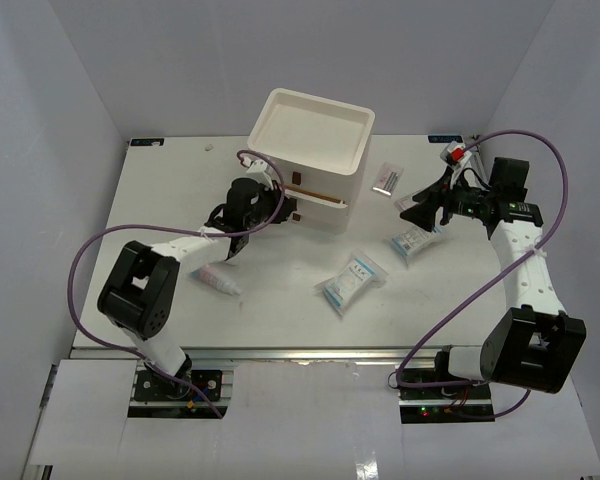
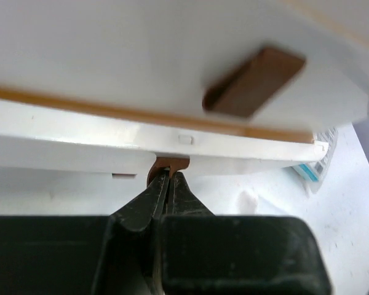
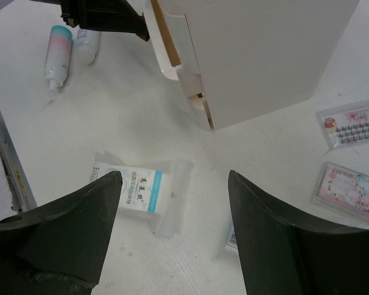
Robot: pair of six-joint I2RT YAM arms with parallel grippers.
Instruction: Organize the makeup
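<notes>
Left fingers [image 2: 167, 184]: pressed together, pinching the small brown tab handle [image 2: 170, 163] on the front of the middle drawer.
Drawer box: the cream three-drawer plastic box [image 1: 325, 185] stands at the far middle of the white table [image 1: 170, 190]. A second brown handle [image 2: 255, 83] shows on the drawer above the pinched one.
Right fingers [image 1: 420, 210]: spread wide with nothing between them, hanging over the table just right of the box.
Below the right fingers: a flat clear packet with a blue-and-white label [image 3: 138, 190] lies flat on the table, not touched.
Other packets: one more blue-and-white clear packet [image 1: 415, 240] lies near the right fingers. Another lies at the middle of the table, nearer than the box.
Tubes: two white-and-pink tubes [image 1: 218, 280] lie side by side on the table left of the box, close to the left arm, caps pointing to the right.
Lash cases: two flat clear cases with pink cards [image 3: 350, 126] lie on the table right of the box, towards the far edge.
</notes>
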